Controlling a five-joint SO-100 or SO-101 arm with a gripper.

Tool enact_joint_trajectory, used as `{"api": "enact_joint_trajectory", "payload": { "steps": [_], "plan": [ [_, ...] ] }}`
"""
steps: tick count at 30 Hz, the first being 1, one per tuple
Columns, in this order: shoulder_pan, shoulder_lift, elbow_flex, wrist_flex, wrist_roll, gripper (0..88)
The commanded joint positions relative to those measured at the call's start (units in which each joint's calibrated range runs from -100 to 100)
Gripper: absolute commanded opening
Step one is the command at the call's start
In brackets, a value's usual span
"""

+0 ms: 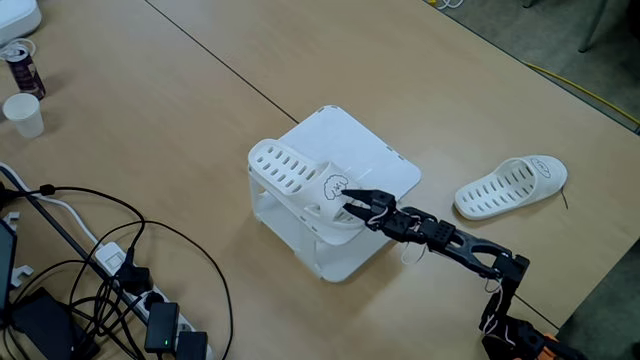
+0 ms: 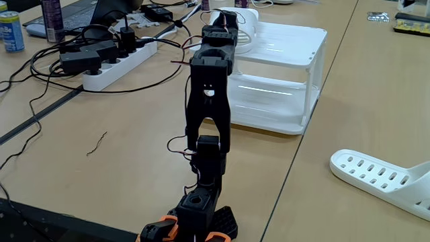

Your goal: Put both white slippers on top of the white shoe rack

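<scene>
1 slipper [image 1: 300, 183] is laid on the rack [image 1: 362, 150], near its left edge in a fixed view, so room is left for the other. Its toe end is by the part-open gripper [image 1: 350, 203], apparently for settling. It is white, slotted, with a dark cloud-face. Slipper 2 [image 1: 511, 185] lies on the table [image 1: 150, 150], well apart.

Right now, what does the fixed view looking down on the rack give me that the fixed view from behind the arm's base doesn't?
Looking down: the full slipper on the rack, its cloud-face drawing, the gripper at that end, and a paper cup. From behind the base: the arm's base, the rack's lower shelf and a blue can. Both: the white shoe rack, the second slipper lying on the table, and the power strip.
</scene>
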Motion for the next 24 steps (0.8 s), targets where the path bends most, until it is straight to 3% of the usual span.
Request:
{"api": "enact_joint_trajectory", "payload": {
  "steps": [1,15,20,24],
  "plan": [
    [-0.26,-7.9,1.18,0.02,0.52,12.7],
    [5.58,-18.59,11.28,-0.07,0.52,11.8],
    [8.13,-18.25,11.1,0.02,0.52,0.3],
    [9.52,-16.74,13.0,0.02,0.52,0.8]
  ]
}}
